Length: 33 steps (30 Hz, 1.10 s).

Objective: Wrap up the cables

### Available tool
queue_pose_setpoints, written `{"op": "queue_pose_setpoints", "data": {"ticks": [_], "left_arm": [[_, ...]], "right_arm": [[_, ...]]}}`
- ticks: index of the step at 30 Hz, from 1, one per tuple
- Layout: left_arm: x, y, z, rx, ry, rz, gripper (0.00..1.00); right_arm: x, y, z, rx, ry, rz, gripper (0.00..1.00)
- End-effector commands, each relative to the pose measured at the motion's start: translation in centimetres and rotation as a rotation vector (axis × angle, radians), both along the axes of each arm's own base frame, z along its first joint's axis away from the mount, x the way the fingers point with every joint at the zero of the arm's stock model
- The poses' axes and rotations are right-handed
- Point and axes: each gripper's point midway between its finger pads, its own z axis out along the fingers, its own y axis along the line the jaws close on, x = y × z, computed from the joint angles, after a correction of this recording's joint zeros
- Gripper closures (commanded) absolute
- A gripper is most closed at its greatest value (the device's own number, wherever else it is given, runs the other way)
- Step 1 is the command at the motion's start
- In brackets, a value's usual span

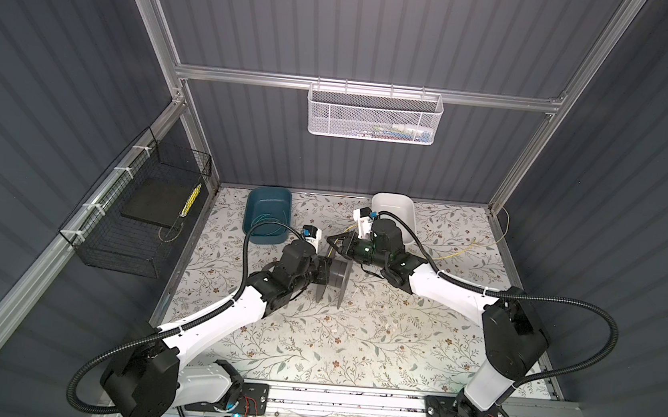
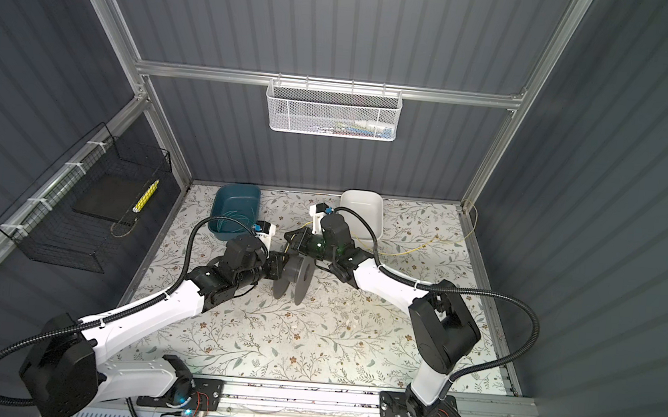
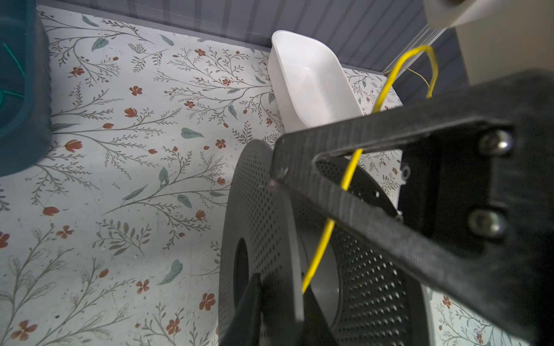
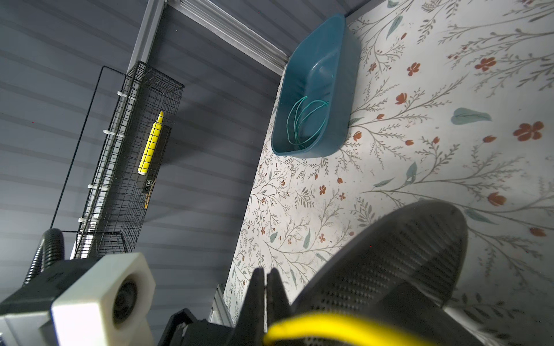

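A grey perforated spool (image 1: pixel 338 274) (image 2: pixel 299 273) stands on edge mid-table. My left gripper (image 1: pixel 326 275) (image 3: pixel 281 283) is closing on its near flange, one finger on each face. The yellow cable (image 1: pixel 462 251) (image 2: pixel 416 249) trails in from the far right corner. In the left wrist view the cable (image 3: pixel 350 173) runs down to the spool (image 3: pixel 374 284) hub. It passes through the gap behind the touching tips of my right gripper (image 1: pixel 331 243) (image 3: pixel 274 179). In the right wrist view the right gripper (image 4: pixel 266 271) is shut, with the cable (image 4: pixel 329 326) near its fingers' base.
A teal bin (image 1: pixel 267 215) at the back left holds a teal-green wire. A white bin (image 1: pixel 394 215) stands at the back, behind the right wrist. A black wire basket (image 1: pixel 136 207) hangs on the left wall and a white mesh basket (image 1: pixel 375 113) on the back wall.
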Motion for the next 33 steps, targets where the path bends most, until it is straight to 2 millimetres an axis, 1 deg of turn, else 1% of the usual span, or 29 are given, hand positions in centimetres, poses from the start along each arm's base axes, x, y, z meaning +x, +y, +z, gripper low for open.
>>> {"op": "queue_pose_setpoints", "data": {"ticks": [1, 3, 5, 6, 11, 19, 22, 23, 25, 26, 29, 31, 32, 33], "left_arm": [[-0.1, 0.6, -1.9, 0.052, 0.054, 0.004, 0.80], [-0.2, 0.8, -2.4, 0.062, 0.064, 0.010, 0.83], [-0.3, 0.9, -2.7, 0.067, 0.072, 0.015, 0.91], [-0.4, 0.9, -2.8, 0.068, 0.076, 0.014, 0.93], [-0.3, 1.2, -2.6, 0.086, 0.068, 0.016, 1.00], [-0.7, 1.3, -2.3, 0.093, 0.061, 0.006, 1.00], [-1.0, 1.5, -1.7, 0.089, 0.045, 0.000, 1.00], [-1.1, 1.7, -1.4, 0.089, 0.038, 0.001, 1.00], [-1.2, 2.0, -0.9, 0.088, 0.031, 0.007, 1.00], [-1.3, 2.1, -0.6, 0.090, 0.030, 0.010, 1.00], [-1.5, 2.5, -0.1, 0.105, 0.027, 0.018, 1.00], [-1.5, 2.9, 0.1, 0.113, 0.021, 0.033, 1.00], [-1.5, 3.1, 0.2, 0.117, 0.016, 0.041, 1.00], [-1.5, 3.3, 0.3, 0.120, 0.013, 0.050, 1.00]], "right_arm": [[-0.5, 0.3, -1.5, -0.012, 0.032, 0.018, 1.00], [-0.5, 0.3, -1.7, -0.011, 0.036, 0.017, 1.00], [-0.5, 0.3, -1.5, -0.008, 0.033, 0.017, 1.00], [-0.5, 0.3, -1.6, -0.008, 0.035, 0.016, 1.00], [-0.5, 0.3, -1.7, -0.004, 0.037, 0.015, 1.00], [-0.4, 0.0, -1.8, -0.006, 0.038, 0.005, 1.00], [-0.2, -0.7, -1.2, 0.002, 0.029, -0.010, 0.99], [-0.1, -0.9, -0.9, 0.005, 0.026, -0.015, 0.90], [0.0, -1.6, 0.0, 0.015, 0.013, -0.026, 0.85], [0.1, -1.9, 0.6, 0.022, 0.006, -0.033, 0.80], [0.0, -3.0, 2.0, 0.030, -0.008, -0.053, 0.61], [-0.2, -3.7, 2.3, 0.033, -0.002, -0.063, 0.54], [-0.4, -4.1, 2.4, 0.037, 0.003, -0.070, 0.52], [-0.5, -4.6, 2.3, 0.036, 0.010, -0.077, 0.52]]}}
